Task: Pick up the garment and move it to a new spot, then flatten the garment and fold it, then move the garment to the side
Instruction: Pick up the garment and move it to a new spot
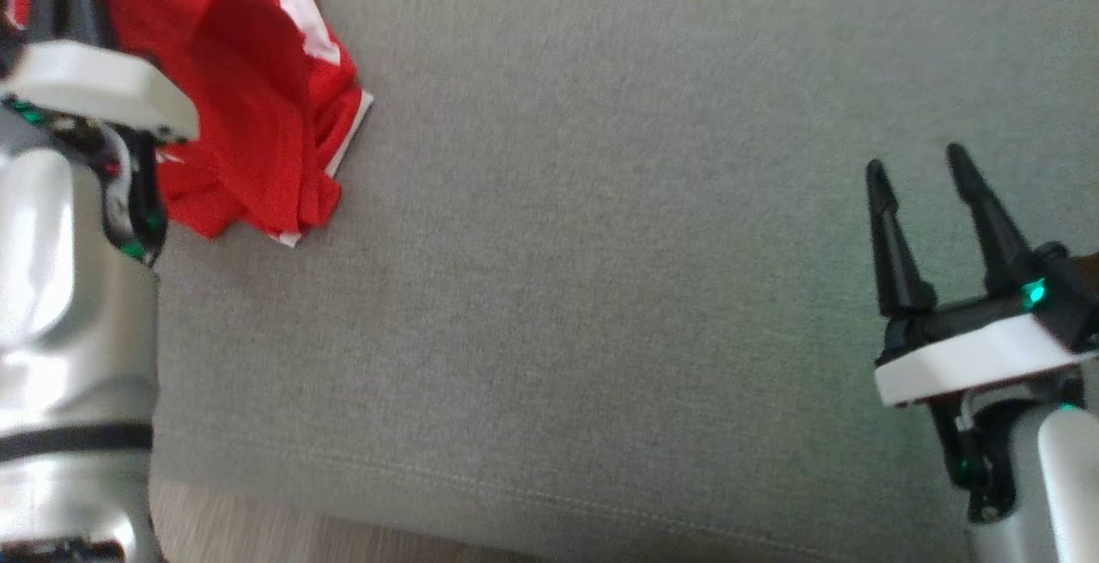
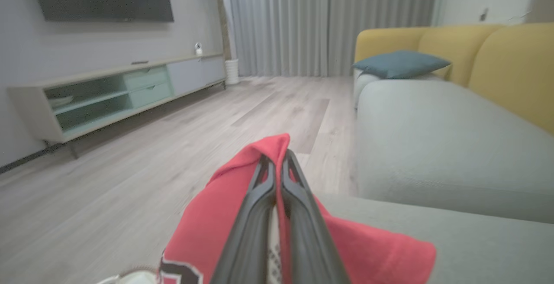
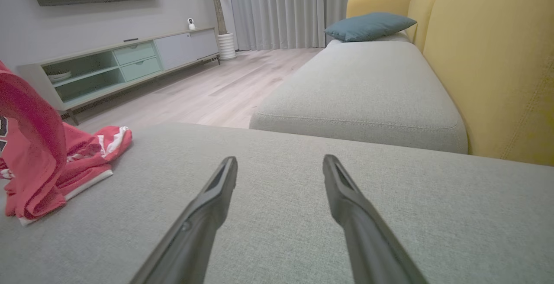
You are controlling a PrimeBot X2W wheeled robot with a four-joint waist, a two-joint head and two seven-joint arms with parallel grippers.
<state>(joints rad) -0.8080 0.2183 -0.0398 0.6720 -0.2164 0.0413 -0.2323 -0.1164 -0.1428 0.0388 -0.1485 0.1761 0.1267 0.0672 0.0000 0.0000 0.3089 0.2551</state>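
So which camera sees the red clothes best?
Head view: most of the garment shows, bunched on the cushion. Right wrist view cuts it off at its left edge. Left wrist view sees a fold pinched in the shut left gripper, up close.

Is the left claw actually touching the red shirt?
Touching. Left wrist view: the left gripper is pinched shut on a fold of the red shirt.

Grey sofa seat (image 3: pixel 346 214), yellow backrest (image 3: pixel 489 59) — a teal cushion (image 3: pixel 368 25) at the far end; low cabinet (image 3: pixel 117 65) across the wood floor (image 3: pixel 207 93).
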